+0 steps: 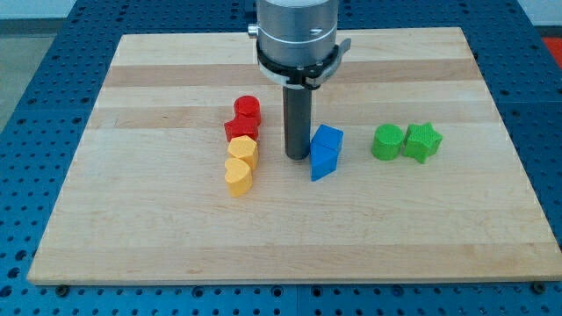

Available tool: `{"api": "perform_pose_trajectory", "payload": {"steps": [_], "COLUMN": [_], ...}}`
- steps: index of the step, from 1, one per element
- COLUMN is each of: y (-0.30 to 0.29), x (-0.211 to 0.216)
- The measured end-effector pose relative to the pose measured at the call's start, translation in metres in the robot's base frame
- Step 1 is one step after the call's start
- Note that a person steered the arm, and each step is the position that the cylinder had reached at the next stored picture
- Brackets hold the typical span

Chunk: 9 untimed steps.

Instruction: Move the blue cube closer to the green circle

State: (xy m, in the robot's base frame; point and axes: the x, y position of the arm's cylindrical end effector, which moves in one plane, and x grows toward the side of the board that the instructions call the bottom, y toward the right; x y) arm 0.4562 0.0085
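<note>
The blue cube (pixel 327 140) sits just right of the frame's centre, with a second blue block (pixel 323 163), more wedge-like, touching it from below. My tip (pixel 297 156) rests just beside the cube's left face, seemingly in contact or nearly so. There are no fingers on this rig to spread or pinch; the rod can only shove.

I judge the cube light, rigid and likely plastic, so it should slide readily on the smooth wooden board (pixel 132 219) (and may spin if pushed off-centre). The best contact is the middle of its left face, driving rightward toward the green circle (pixel 386 141), which lies near, to the right of centre, touching a green star (pixel 422 142).

The neighbouring blue block may drag along.

Left of centre, a red cylinder (pixel 248 110), a red block (pixel 240 129) and a yellow hexagon and heart stand in a column, out of the path. The board lies on a blue perforated table (pixel 35 105).
</note>
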Motion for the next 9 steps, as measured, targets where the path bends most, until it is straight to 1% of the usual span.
{"api": "perform_pose_trajectory", "payload": {"steps": [2,5,9], "y": [0.006,0.027,0.034], "x": [-0.010,-0.010,-0.010]}}
